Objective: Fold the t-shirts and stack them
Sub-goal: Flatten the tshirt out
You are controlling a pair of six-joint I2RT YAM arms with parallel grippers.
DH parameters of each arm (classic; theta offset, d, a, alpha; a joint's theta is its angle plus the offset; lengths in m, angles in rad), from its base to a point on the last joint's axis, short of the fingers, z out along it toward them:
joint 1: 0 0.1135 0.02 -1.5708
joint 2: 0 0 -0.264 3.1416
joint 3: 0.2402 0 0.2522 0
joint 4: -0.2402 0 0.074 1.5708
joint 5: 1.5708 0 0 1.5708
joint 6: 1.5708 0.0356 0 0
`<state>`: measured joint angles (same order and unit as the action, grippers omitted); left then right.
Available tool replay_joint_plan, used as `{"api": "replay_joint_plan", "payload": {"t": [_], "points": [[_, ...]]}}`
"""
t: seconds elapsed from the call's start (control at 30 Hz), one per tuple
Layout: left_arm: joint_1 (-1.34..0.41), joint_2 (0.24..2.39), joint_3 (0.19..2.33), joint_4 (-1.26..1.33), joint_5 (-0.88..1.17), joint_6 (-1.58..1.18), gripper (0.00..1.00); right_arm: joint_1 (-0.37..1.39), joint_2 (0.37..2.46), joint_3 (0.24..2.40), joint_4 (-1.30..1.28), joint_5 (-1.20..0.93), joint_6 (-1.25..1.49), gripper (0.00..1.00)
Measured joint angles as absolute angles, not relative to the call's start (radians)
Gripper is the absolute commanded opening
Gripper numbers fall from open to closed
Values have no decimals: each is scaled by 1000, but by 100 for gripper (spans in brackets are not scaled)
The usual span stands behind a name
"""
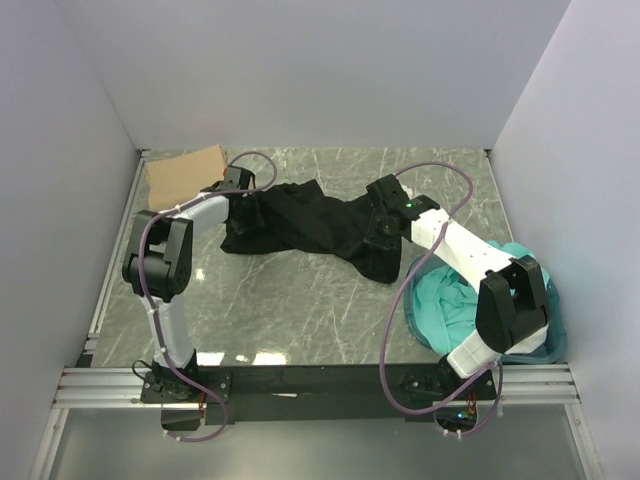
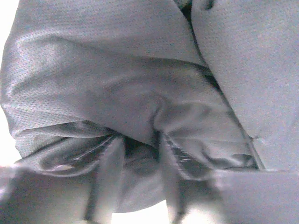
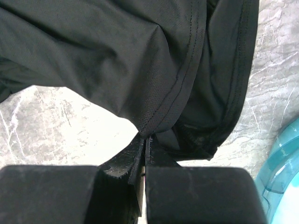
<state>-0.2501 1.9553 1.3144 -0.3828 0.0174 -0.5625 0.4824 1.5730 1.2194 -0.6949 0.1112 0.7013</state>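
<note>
A black t-shirt (image 1: 310,225) lies stretched across the back middle of the table between my two grippers. My left gripper (image 1: 243,200) is at its left end; in the left wrist view the black cloth (image 2: 117,84) fills the frame behind the fingers and gathers in folds to a pinch. My right gripper (image 1: 380,225) is at the shirt's right end, shut (image 3: 145,137) on a hemmed edge of the black shirt (image 3: 117,56). A tan-brown shirt (image 1: 185,172) lies folded at the back left. Teal shirts (image 1: 450,300) sit crumpled in the tub.
A round translucent blue tub (image 1: 555,340) stands at the near right beside the right arm; its rim also shows in the right wrist view (image 3: 285,158). White walls close in the marble table (image 1: 300,310) on three sides.
</note>
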Motion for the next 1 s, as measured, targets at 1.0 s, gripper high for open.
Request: {"api": "replay_joint_plan", "payload": {"t": [1.0], "points": [[-41,1345,1225,-476,-87,-501,5,351,1400,1757,-847,222,604,0]]}}
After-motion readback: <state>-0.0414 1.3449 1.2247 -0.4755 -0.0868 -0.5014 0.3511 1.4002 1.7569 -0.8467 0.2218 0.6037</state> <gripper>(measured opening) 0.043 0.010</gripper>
